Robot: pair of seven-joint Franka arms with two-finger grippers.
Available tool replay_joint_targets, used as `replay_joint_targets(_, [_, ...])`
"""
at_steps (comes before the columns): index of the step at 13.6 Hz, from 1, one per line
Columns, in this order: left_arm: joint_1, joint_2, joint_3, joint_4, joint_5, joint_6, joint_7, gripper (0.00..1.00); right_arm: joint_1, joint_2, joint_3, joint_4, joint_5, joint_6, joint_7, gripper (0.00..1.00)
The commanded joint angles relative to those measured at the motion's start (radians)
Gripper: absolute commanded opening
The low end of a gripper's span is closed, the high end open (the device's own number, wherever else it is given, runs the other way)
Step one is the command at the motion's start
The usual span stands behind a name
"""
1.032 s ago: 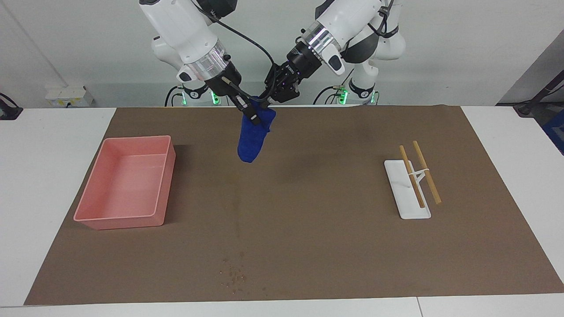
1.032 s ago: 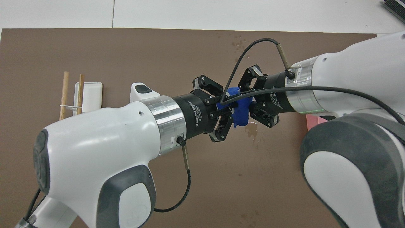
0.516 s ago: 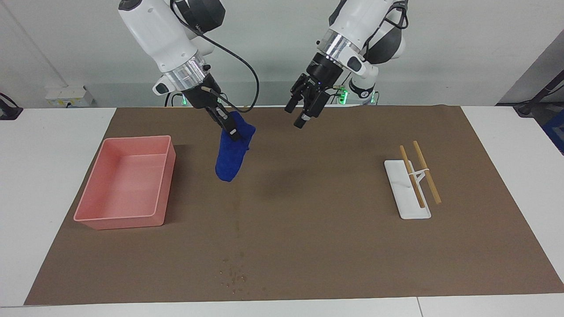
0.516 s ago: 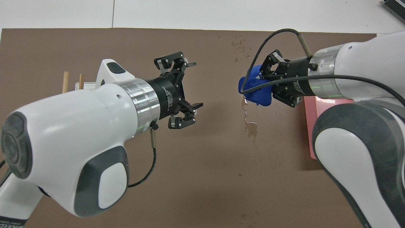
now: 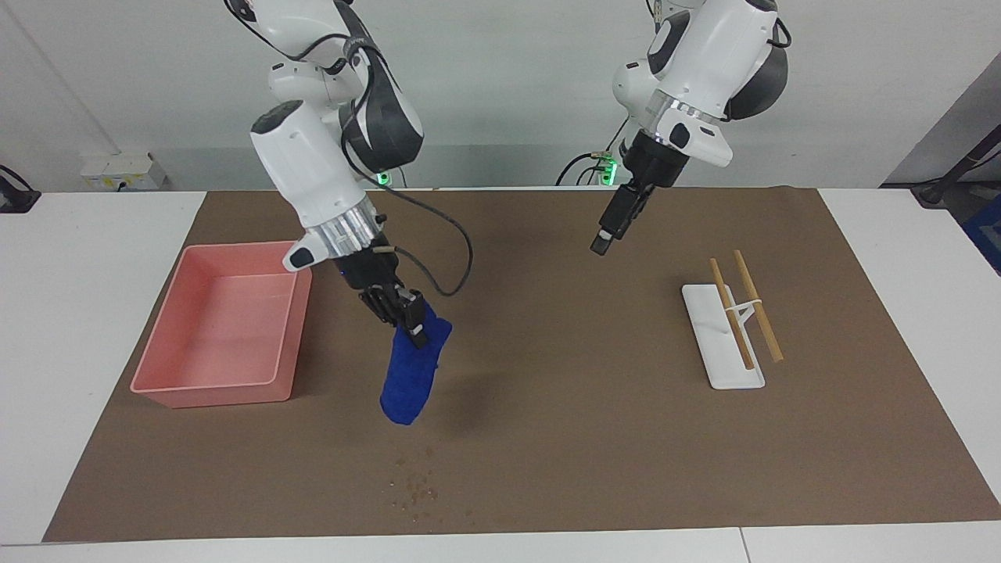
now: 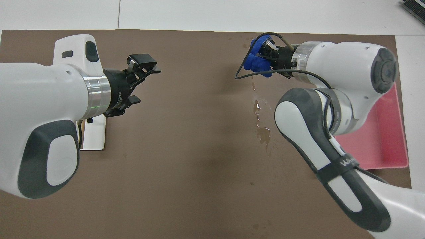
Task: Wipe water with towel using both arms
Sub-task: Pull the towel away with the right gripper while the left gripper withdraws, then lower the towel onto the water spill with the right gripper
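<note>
My right gripper (image 5: 417, 324) is shut on the top of the deep-blue towel (image 5: 408, 375). The towel hangs down over the brown mat beside the pink tray, and its lower tip is just above the mat. In the overhead view the towel (image 6: 254, 63) bunches at the right gripper (image 6: 265, 53), over the mat between the droplets and the puddle. Water droplets (image 5: 414, 489) lie near the mat's edge farthest from the robots. A puddle streak (image 6: 262, 132) lies nearer to the robots. My left gripper (image 5: 604, 238) is open and empty in the air over the mat; it also shows in the overhead view (image 6: 142, 81).
A pink tray (image 5: 211, 385) sits at the right arm's end of the mat, and also shows in the overhead view (image 6: 382, 139). A white holder (image 5: 723, 344) with two wooden sticks (image 5: 757, 306) sits at the left arm's end. The brown mat (image 5: 586, 438) covers the table's middle.
The left gripper has drawn away from the towel toward its own end. The right gripper has carried the towel down and out over the mat, toward the droplets.
</note>
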Motion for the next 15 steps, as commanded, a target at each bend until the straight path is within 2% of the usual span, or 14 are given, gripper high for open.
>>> replay_joint_targets(1, [0.054,-0.041,-0.007,-0.026,0.100,-0.090,0.233,1.00,-0.006,0.144,0.007,0.152,0.000,0.057,-0.128,0.00])
replay_joint_targets(3, [0.113,-0.053,-0.007,-0.027,0.172,-0.192,0.586,1.00,-0.007,0.190,0.007,0.186,0.008,0.090,-0.164,0.00])
replay_joint_targets(4, [0.162,-0.062,-0.007,-0.027,0.174,-0.232,0.774,1.00,0.003,0.192,0.007,0.168,0.019,0.121,-0.159,0.00])
replay_joint_targets(5, [0.196,-0.064,-0.005,-0.027,0.180,-0.265,0.895,1.00,0.019,0.178,0.007,0.105,0.020,0.129,-0.156,0.00])
replay_joint_targets(8, [0.267,-0.061,0.001,0.014,0.180,-0.403,0.943,1.00,0.013,0.111,0.007,-0.057,0.020,0.133,-0.202,0.00])
replay_joint_targets(10, [0.273,-0.043,0.001,0.106,0.180,-0.519,0.937,1.00,0.017,0.069,0.005,-0.159,0.019,0.133,-0.230,0.00])
replay_joint_targets(13, [0.281,0.077,0.033,0.339,0.183,-0.732,0.940,1.00,0.030,0.026,0.005,-0.258,0.020,0.120,-0.247,0.00])
replay_joint_targets(15, [0.278,0.091,0.059,0.369,0.184,-0.768,0.938,1.00,0.016,-0.003,0.005,-0.309,0.020,0.066,-0.238,0.00])
